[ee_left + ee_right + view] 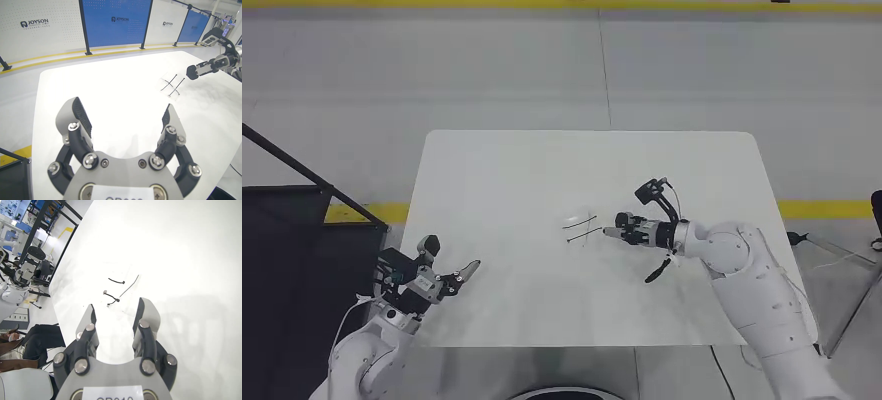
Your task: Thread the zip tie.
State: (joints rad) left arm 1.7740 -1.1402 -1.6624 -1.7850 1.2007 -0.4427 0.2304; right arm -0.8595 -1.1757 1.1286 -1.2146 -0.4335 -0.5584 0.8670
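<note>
Two thin black zip ties lie side by side near the middle of the white table [542,170]: one zip tie [580,220] [171,81] [116,281] and a second zip tie [583,236] [178,85] [113,298]. They seem to rest on a small clear flat piece [166,89]. My right gripper [610,232] [116,306] [191,73] is open just beside the ties' head ends, holding nothing. My left gripper [460,277] [122,109] is open and empty near the table's front left edge, well away from the ties.
A black cable end [657,268] hangs under the right forearm. A dark frame with a black panel [302,250] stands off the table's left side. Bare tabletop lies between the two grippers and behind the ties.
</note>
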